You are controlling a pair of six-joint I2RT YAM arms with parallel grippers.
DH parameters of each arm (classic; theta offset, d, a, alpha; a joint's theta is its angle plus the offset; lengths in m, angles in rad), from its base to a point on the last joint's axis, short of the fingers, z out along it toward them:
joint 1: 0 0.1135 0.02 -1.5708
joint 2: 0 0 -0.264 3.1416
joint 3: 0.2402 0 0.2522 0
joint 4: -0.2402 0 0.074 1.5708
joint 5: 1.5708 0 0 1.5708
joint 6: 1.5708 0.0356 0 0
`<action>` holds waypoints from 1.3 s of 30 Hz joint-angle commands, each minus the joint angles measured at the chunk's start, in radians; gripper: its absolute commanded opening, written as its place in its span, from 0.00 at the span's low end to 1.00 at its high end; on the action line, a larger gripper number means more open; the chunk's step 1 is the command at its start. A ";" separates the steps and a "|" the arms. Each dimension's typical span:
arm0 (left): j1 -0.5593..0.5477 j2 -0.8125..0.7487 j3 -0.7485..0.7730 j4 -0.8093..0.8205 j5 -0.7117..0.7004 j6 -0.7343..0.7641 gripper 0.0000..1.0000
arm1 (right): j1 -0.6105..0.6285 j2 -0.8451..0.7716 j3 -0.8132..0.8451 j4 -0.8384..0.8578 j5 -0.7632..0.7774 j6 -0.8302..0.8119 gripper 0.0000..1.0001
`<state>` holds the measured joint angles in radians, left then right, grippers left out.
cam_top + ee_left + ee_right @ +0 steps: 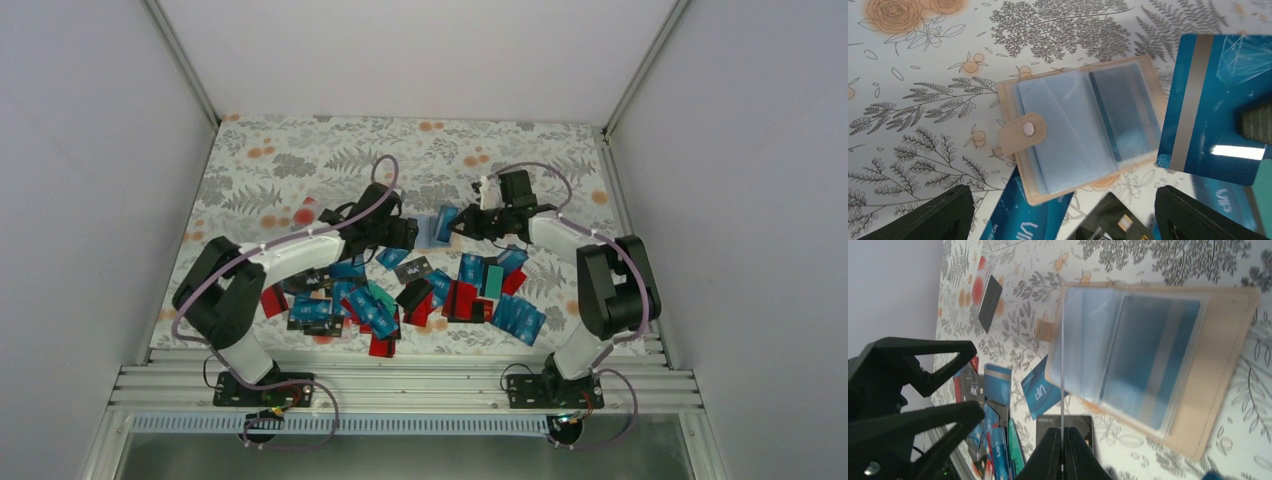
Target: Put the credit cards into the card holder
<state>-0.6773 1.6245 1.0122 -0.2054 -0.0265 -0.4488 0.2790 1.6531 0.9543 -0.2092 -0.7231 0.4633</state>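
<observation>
Credit cards (400, 295) lie in a messy pile on the flowery surface (923, 75), near the arms' bases, some on top of others. One blue card (1198, 100) is up in the air, pinched tight at its edge by the right pincer (1063, 436). The card holder (1083, 125) lies flat & open on the surface just past the pile, under both pincers, w/ its clear pockets (1063, 130) facing up. One pocket seems to have a card in it (blue shows through the plastic). The left pincer (1063, 190) hangs over the holder w/ its jaws wide apart, grasping nothing.

Cards look thin, light & stiff, and smooth, so prob slippery. Best to pinch one by a short edge so the other end is free to slide in. A card resting on another card has an edge sticking up to grab. Holder looks soft & light, pockets floppy, so it may scoot when a card pushes in. I'd press it down at the tan edge or by the snap tab (1023, 132), not on the pockets.
</observation>
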 commanded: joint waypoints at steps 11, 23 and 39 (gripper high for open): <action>-0.005 0.144 0.058 -0.098 -0.114 -0.022 0.77 | -0.005 0.219 0.176 0.026 -0.062 -0.112 0.04; 0.007 0.156 0.003 -0.080 -0.120 -0.038 0.61 | -0.002 0.318 0.222 0.037 -0.109 -0.134 0.04; 0.017 0.207 0.002 -0.023 -0.072 -0.010 0.49 | 0.013 0.395 0.252 0.015 -0.168 -0.137 0.05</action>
<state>-0.6628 1.8217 1.0225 -0.2668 -0.1192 -0.4786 0.2863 2.0228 1.1694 -0.1879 -0.8654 0.3450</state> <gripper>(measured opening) 0.508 0.046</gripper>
